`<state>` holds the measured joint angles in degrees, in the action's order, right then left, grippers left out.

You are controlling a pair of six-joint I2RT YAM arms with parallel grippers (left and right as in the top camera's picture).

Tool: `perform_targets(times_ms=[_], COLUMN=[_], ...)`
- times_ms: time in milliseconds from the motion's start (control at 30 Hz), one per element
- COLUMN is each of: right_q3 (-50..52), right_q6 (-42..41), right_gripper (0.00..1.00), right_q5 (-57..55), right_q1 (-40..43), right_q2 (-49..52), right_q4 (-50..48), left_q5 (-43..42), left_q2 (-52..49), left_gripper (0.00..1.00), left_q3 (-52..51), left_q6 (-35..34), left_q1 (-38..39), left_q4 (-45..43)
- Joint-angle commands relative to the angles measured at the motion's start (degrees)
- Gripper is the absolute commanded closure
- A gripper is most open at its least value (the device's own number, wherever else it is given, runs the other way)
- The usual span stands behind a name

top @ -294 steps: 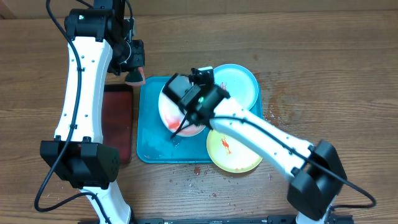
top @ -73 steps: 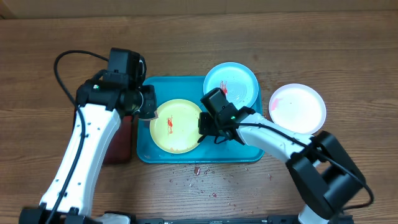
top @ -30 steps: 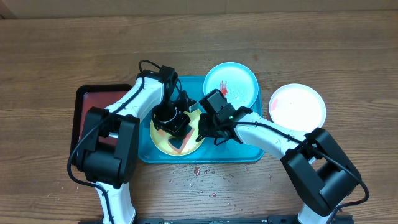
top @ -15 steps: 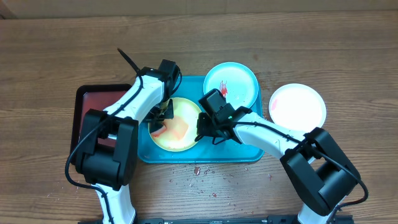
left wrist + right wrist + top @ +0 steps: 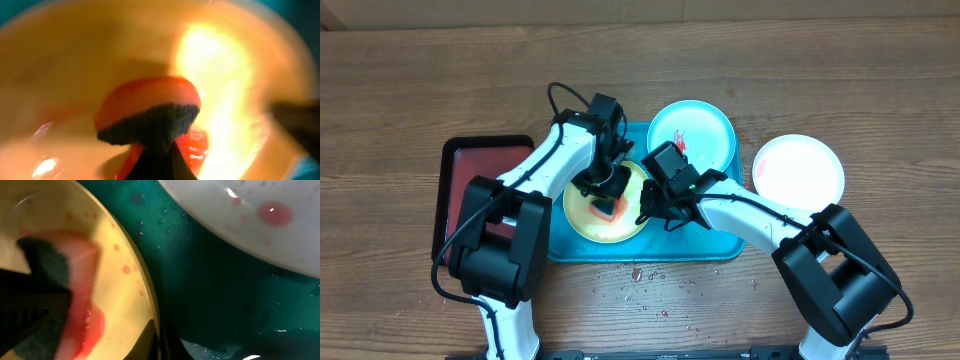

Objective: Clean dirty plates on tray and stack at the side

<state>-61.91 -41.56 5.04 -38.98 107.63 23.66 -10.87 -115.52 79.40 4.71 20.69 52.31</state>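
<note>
Left gripper (image 5: 608,192) clamped on sponge (image 5: 611,209), pressed to green-rimmed plate (image 5: 582,222) — scrubbing the red smear. Right gripper (image 5: 646,212) pinched on that plate's rim, likely steadying it inside the tray (image 5: 680,248). Blue-rimmed plate (image 5: 705,135) on tray's far right corner; white plate (image 5: 798,172) off tray, to its right.

1. Table (image 5: 820,80): wood, visible grain, matt.
2. Tray (image 5: 210,295): teal plastic, glossy, beaded with droplets.
3. Yellow-green plate (image 5: 125,245): smooth plastic, pretty shiny under the light.
4. Sponge (image 5: 147,115): soft red foam with a rough, fuzzy dark scouring side.
</note>
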Motion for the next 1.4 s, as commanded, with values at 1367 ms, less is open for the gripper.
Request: perform_targets(times_ms=[1367], right_q3=[-15.1], right_q6=[2.1], right_gripper=[0.96], right_q5=[-74.9], right_q1=[-26.4], right_q2=[-7.7], right_q4=[31.6], left_q5=[11.5], left_q2=[-1.8], left_gripper=[0.96], left_q3=[45.1], left_q6=[-16.5], left_q1=[-11.7], left_q4=[32.9])
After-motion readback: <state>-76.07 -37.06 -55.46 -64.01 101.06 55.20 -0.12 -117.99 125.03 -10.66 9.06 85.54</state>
